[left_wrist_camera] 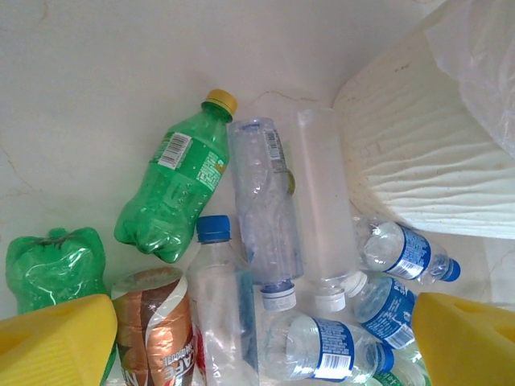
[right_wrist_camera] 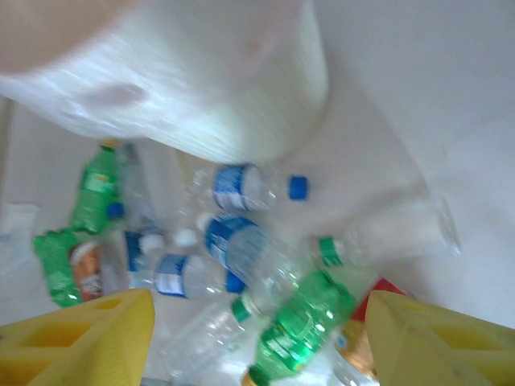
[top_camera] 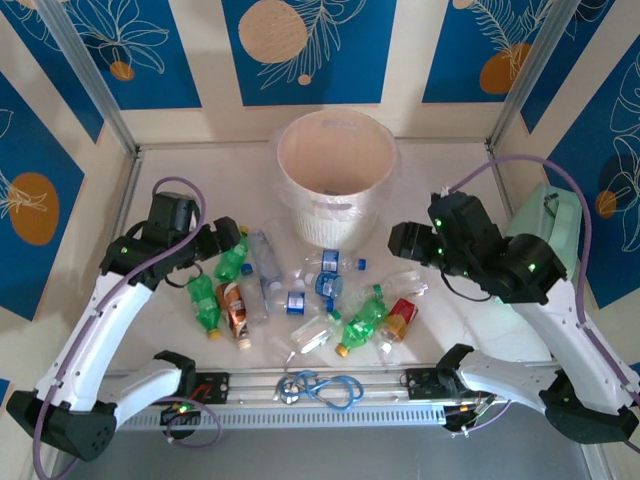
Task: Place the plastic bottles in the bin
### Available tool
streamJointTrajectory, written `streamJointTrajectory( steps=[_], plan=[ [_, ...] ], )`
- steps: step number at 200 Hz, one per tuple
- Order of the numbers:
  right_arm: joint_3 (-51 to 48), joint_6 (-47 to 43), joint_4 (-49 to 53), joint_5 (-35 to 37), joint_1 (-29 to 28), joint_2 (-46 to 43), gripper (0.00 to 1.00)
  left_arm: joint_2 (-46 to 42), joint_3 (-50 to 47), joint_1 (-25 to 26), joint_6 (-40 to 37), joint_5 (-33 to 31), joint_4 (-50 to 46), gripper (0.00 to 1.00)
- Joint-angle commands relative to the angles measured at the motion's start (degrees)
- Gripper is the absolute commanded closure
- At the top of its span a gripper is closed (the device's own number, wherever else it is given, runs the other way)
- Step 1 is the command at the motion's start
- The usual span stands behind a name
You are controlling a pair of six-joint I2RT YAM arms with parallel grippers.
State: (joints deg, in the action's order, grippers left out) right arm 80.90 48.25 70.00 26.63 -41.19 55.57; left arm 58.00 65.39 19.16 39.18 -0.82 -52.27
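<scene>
Left gripper (left_wrist_camera: 261, 350), jaws spread, looks onto a yellow-capped green bottle (left_wrist_camera: 173, 193); right gripper (right_wrist_camera: 257, 342), also spread, onto a blue-capped clear bottle (right_wrist_camera: 241, 186) — overhead, the bin (top_camera: 325, 215) shows its mouth.

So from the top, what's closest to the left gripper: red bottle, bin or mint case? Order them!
From the left gripper:
1. Bin, back and right.
2. Red bottle, farther right, nearer front.
3. Mint case, far right.
</scene>
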Motion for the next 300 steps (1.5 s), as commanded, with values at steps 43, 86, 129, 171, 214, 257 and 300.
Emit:
streamJointTrajectory(
  steps=[43, 86, 129, 171, 214, 257, 300],
  plan=[
    [-11.62, 9.18, -1.13, -1.53, 0.17, -1.6, 0.33, 8.25, -8.11, -0.55, 6.16, 10.09, 12.95, 0.22],
    [-11.59, 9.38, -1.44, -3.42, 0.77, -0.12, 0.36, 16.75, -10.48, -0.44, 15.22, 12.11, 25.29, 0.26],
    [-13.24, 8.41, -2.36, -4.82, 1.46, 0.06, 0.4, 26.69, -4.22, 2.62, 20.17, 11.29, 28.72, 0.29],
    [-15.82, 9.19, -6.0, -6.03, 2.46, -0.94, 0.41, 33.01, -0.04, 3.91, 21.79, 10.04, 28.19, 0.3],
    [-15.99, 5.92, -7.32, -9.22, 5.25, 0.39, 0.43, 37.76, 2.89, 4.21, 23.98, 8.86, 28.81, 0.33],
    [-17.38, 6.06, -9.56, -10.58, 5.94, 0.16, 0.44, 40.89, 4.2, 4.62, 24.43, 9.34, 28.96, 0.32],
    [-18.32, 6.44, -10.1, -10.7, 6.03, 0.33, 0.44, 43.28, 5.19, 4.84, 24.44, 9.41, 28.54, 0.3]
  ],
)
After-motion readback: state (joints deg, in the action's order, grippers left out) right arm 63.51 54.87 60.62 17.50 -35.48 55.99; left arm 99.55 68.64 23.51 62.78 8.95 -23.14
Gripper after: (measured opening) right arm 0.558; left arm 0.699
